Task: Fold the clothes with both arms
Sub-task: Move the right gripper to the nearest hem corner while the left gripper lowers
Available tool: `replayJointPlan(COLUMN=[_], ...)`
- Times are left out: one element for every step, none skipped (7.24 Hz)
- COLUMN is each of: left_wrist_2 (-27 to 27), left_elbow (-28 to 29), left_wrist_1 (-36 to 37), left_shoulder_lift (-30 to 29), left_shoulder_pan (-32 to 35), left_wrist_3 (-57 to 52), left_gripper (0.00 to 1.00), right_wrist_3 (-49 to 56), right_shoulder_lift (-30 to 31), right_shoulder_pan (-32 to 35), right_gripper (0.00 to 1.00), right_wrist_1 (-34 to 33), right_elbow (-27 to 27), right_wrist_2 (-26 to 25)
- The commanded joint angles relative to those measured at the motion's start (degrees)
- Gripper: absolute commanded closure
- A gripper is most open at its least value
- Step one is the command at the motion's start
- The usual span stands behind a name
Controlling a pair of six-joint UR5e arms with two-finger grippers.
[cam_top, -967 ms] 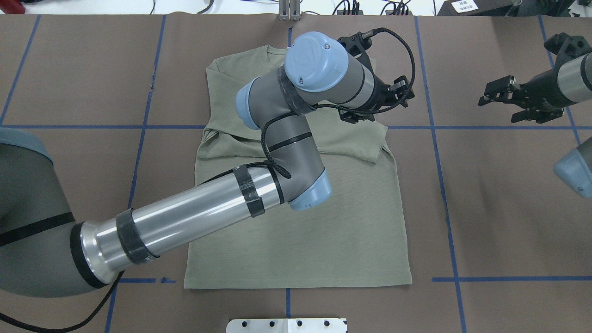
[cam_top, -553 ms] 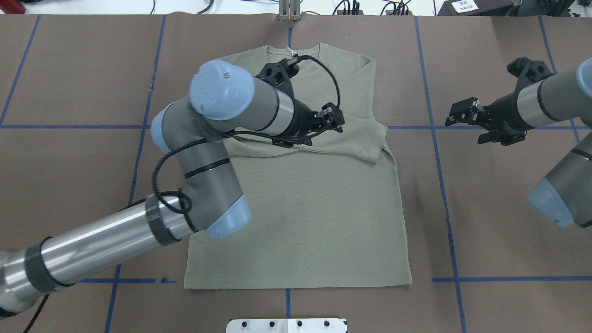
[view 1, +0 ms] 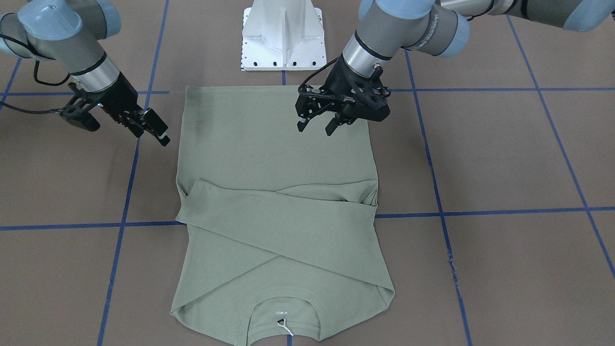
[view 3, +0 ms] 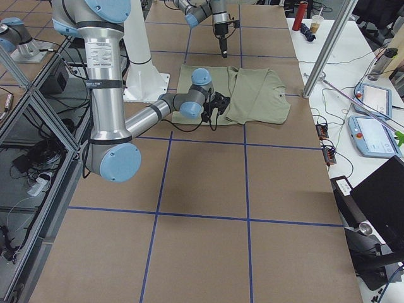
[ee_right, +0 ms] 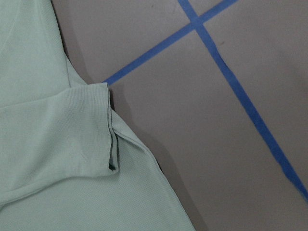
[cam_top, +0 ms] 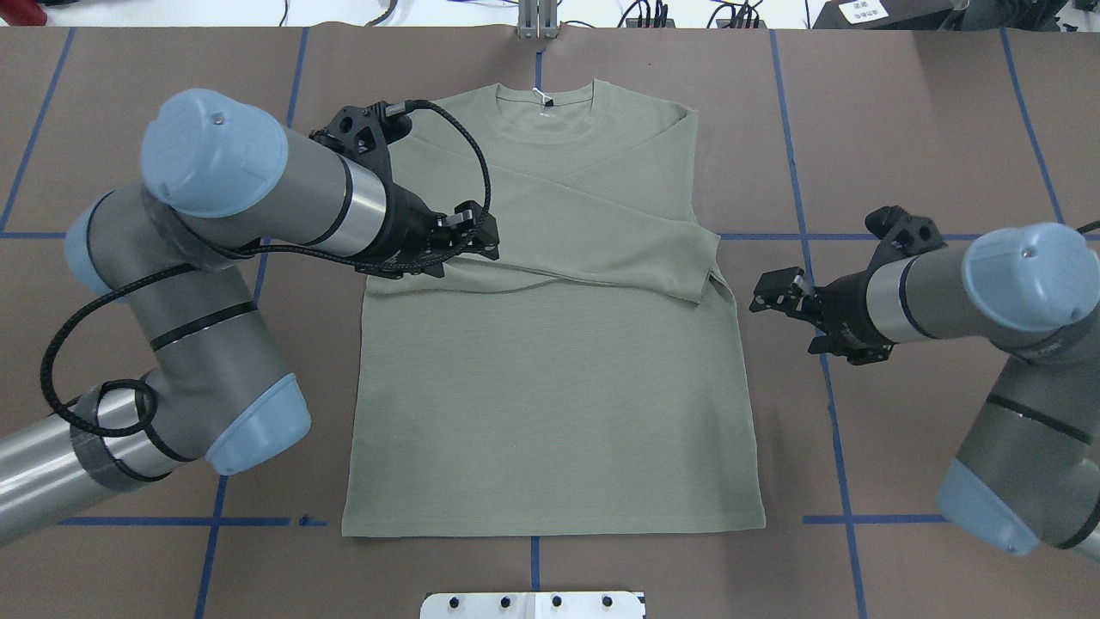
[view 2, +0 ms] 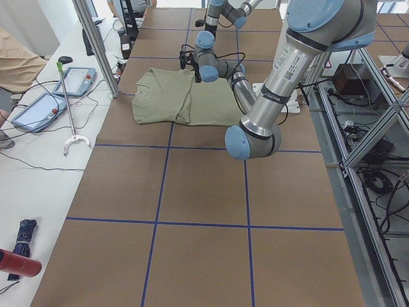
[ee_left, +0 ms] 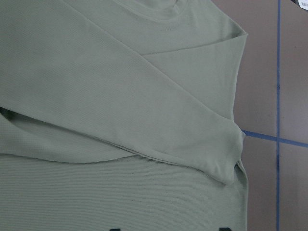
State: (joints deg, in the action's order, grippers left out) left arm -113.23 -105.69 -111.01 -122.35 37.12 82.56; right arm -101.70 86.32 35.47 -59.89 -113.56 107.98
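The green shirt (cam_top: 550, 387) lies flat in the middle of the brown tabletop (cam_top: 928, 129), with its sleeves folded across it. The left gripper (view 1: 314, 128) hangs open and empty over the shirt. The right gripper (view 1: 152, 134) is open too, just beside the shirt.

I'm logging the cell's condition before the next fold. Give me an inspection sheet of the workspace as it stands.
surface: brown table cover with a blue tape grid, lying flat.
job's things: green shirt spread flat, both sleeves folded across the chest, collar on the side away from the robot.
clutter: nothing seen.
grippers: left gripper jaws open, empty, over the shirt; right gripper jaws open, empty, over the cover beside the shirt's edge.
cables: black cable loops off the left wrist above the shirt.
surroundings: white pedestal base by the hem; side bench with a tablet; a person at the bench.
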Motion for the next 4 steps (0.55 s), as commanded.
replayJointPlan(left_wrist_2=[-1.72,-2.43,-2.52,-2.52], left_elbow=[-1.8,-1.72,-1.8,-1.2], left_wrist_1=[1.92,2.29,2.29,2.29], left_shoulder_lift=[2.89,3.34,3.43,3.43], left_shoulder_pan=[0.4,0.32,0.49,0.15], left_wrist_3=[-5.88,-7.57,-7.67,-7.59], left_gripper=[0.26,0.26,0.26,0.26], right_wrist_3=[-12.24,-15.51,-19.81,-20.2], right_shoulder_lift=[1.12,1.13,1.39,3.05], right_shoulder_pan=[-10.55,-14.86,-19.26,-22.61], right_gripper=[0.0,0.0,0.01,0.06], right_wrist_1=[-3.62,-8.18,-8.57,-8.66], right_elbow=[-4.98,-6.57,-6.5,-6.42], right_wrist_2=[-7.4,-10.56,-14.68,-15.25])
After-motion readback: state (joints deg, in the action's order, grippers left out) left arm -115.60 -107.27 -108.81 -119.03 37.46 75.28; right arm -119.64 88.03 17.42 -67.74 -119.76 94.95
